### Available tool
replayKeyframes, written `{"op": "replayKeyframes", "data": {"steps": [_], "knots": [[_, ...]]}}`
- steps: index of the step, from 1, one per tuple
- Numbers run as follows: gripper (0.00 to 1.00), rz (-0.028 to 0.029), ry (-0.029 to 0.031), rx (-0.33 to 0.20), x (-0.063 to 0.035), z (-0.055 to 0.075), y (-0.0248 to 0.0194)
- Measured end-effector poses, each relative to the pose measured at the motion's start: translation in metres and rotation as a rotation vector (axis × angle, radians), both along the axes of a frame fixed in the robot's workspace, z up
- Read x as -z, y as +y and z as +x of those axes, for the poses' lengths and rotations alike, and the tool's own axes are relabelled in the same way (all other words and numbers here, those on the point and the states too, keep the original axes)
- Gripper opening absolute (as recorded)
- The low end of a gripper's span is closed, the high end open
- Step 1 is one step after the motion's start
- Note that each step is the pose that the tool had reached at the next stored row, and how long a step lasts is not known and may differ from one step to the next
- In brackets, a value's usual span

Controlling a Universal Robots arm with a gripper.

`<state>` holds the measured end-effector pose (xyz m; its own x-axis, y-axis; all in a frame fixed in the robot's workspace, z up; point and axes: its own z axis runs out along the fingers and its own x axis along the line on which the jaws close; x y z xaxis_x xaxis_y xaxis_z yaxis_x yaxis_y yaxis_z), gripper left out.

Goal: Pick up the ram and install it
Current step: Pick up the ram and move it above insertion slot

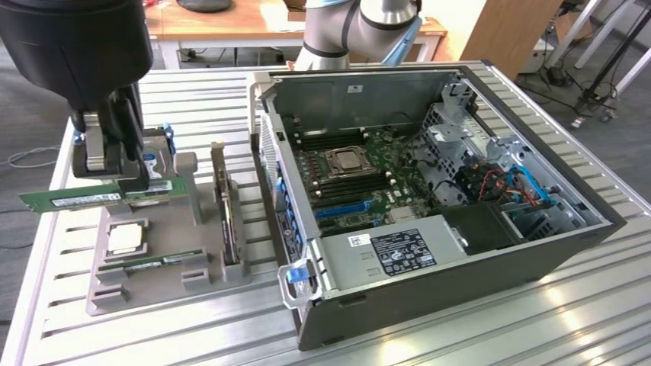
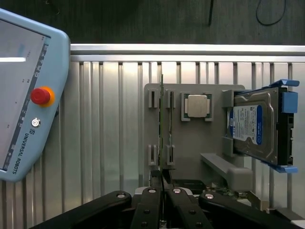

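The ram [image 1: 76,199] is a long green stick with a white sticker. My gripper [image 1: 122,181] is shut on it and holds it level, lifted above the grey holder [image 1: 152,282] at the exterior view's left. In the wrist view the ram [image 2: 162,114] shows edge-on, running out from between my fingertips [image 2: 155,183]. The open computer case [image 1: 458,259] lies to the exterior view's right of the holder. Its motherboard [image 1: 392,179] faces up with dark memory slots [image 1: 331,142] beside the processor socket.
The holder carries a second green stick [image 1: 152,264], a square silver processor [image 1: 127,238] and an upright hard drive [image 1: 226,213]. A teach pendant [image 2: 24,95] lies on the slatted metal table [image 1: 489,328]. The case wall [image 1: 267,145] stands between holder and motherboard.
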<state>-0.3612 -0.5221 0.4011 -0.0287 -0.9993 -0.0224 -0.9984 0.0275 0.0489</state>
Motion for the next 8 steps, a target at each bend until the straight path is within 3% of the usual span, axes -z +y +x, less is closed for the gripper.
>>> {"op": "replayKeyframes", "data": {"steps": [8], "knots": [[0.12, 0.0002, -0.0001, 0.0, -0.007, 0.0, 0.0]]}}
